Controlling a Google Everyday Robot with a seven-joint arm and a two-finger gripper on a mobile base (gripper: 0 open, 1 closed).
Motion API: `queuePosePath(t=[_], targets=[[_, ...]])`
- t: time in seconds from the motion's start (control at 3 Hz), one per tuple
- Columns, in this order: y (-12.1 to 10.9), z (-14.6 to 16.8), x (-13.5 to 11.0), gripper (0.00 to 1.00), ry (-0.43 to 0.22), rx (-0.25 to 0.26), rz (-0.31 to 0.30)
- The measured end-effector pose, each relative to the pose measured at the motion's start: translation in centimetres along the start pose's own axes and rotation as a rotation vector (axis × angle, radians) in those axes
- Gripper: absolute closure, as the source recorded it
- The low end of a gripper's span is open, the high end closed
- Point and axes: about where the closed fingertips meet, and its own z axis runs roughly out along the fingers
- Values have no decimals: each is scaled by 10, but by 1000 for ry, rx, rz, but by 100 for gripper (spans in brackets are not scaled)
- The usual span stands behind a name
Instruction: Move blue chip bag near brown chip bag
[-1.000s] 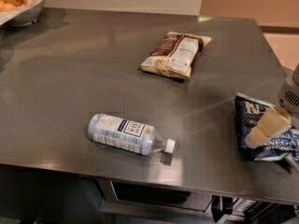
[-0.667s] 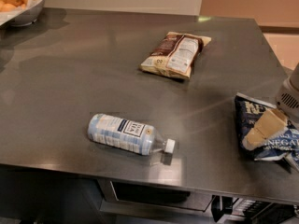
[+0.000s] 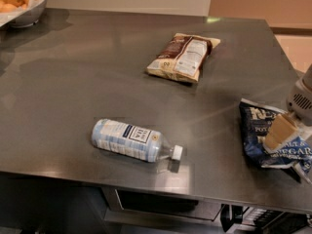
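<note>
The blue chip bag [image 3: 257, 130] lies flat at the right edge of the dark grey table [image 3: 87, 72], navy foil with white lettering. My gripper [image 3: 279, 133] comes in from the right edge of the camera view and sits on top of the bag's middle, covering part of it. The brown chip bag [image 3: 183, 56] lies flat at the back middle of the table, well apart from the blue bag, up and to the left of it.
A clear bottle with a pale blue label [image 3: 134, 140] lies on its side near the table's front edge, cap to the right. A white bowl of round orange fruit [image 3: 22, 4] stands at the back left corner. The table's right edge runs just past the blue bag.
My gripper has shifted very slightly to the left over the blue chip bag. The blue bag has shifted slightly left too; the brown bag and the bottle have not moved.
</note>
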Motion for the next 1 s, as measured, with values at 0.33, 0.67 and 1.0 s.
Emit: queuePosePath(t=[0.33,0.67,1.0], targets=[[0,-7,-6,64,-10,-16,-14],[-9,-21,-20,88,-32,-18,-34],[-28,-33,-43,100,-68,-1,-72]])
